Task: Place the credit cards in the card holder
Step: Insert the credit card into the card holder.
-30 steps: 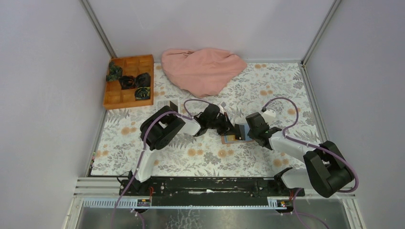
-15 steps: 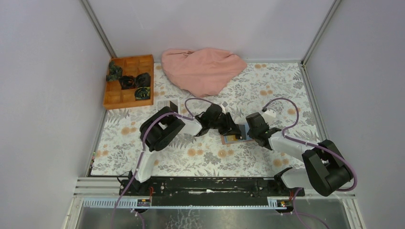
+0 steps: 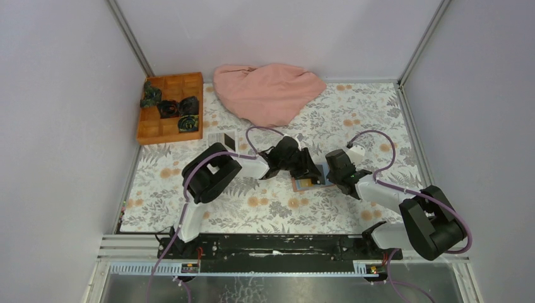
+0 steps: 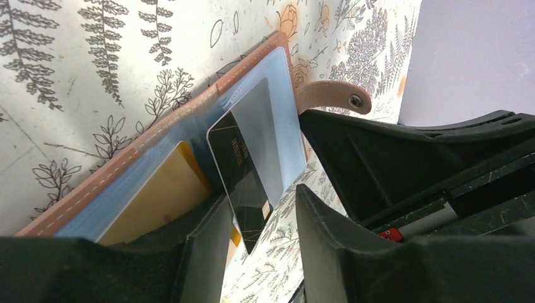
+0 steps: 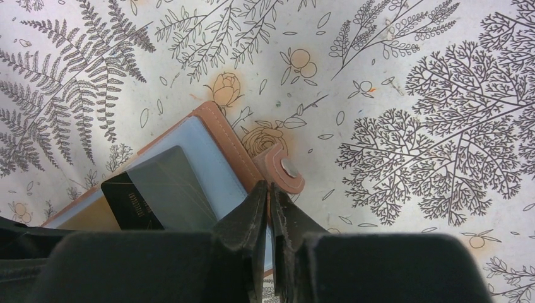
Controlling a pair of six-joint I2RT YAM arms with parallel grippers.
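Soft, even light falls from overhead; the top view is bright, and the arms lay only faint, blurred-edged shadows on the tabletop [image 3: 378,107]. In the left wrist view the card holder [image 4: 158,129] has a clear sleeve that throws a pale sheen over the dark card [image 4: 246,167]. The left pincer [image 4: 258,208] sits near the lens as a dark, slightly soft mass. The right wrist view shows the printed leaves crisply, while the right pincer [image 5: 270,189] is dim and blurs toward the bottom edge.

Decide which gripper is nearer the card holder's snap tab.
Right. The right gripper sits beside the snap tab; the left gripper is open around a dark card at the card holder's opposite edge.
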